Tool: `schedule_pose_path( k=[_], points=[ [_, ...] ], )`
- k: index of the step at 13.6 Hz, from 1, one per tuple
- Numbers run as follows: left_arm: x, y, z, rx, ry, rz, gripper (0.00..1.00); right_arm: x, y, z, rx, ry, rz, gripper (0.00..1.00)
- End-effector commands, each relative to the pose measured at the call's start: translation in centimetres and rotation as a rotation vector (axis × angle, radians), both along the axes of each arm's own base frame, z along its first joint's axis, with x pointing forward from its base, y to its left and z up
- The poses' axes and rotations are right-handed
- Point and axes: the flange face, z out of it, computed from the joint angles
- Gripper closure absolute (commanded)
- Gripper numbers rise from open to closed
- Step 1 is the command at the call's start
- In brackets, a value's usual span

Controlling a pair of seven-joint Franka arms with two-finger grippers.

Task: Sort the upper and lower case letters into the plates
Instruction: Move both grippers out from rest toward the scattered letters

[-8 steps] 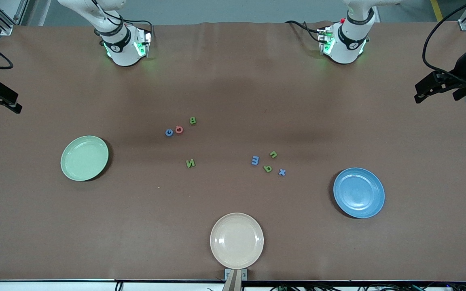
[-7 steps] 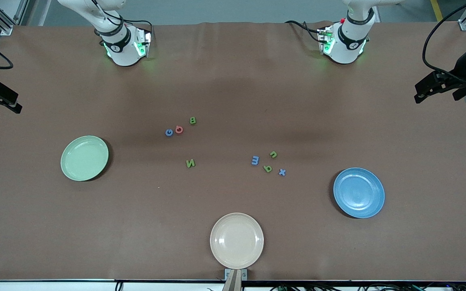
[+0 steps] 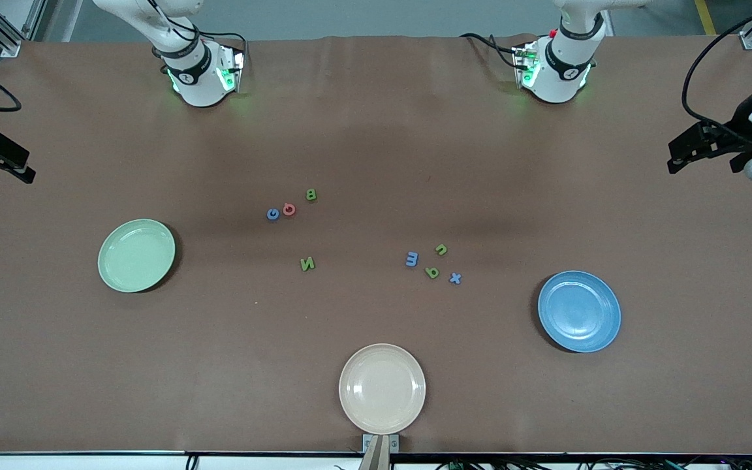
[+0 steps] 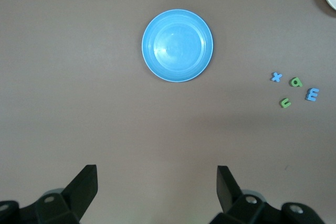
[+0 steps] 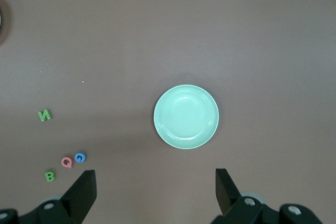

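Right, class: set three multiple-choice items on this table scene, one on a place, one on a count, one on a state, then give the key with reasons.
1. Where does the beige plate lie?
A. nearest the front camera
B. between the arm bases
C. on the blue plate

2. How many letters lie on the table?
A. five
B. eight
C. ten

3. How is the left gripper?
A. shut on a letter
B. open, holding nothing
C. resting in a plate

Key: 1 A, it sits lowest in the front view; 2 B, four by each group; 3 B, its fingers stand wide apart over bare table.
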Motion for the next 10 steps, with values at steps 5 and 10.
schedule_pose_path(
  k=[5, 10],
  points=[
    [3.5, -4.8, -6.7, -0.017, 0.040, -0.083, 0.00, 1.5, 6.7, -2.6, 0.017, 0.023, 0.116, 0.00],
    [6.2, -11.4, -17.5, -0.025, 0.109, -0.110, 0.00, 4.1, 14.9, -7.7, -0.001, 0.036, 0.255, 0.00]
  ],
)
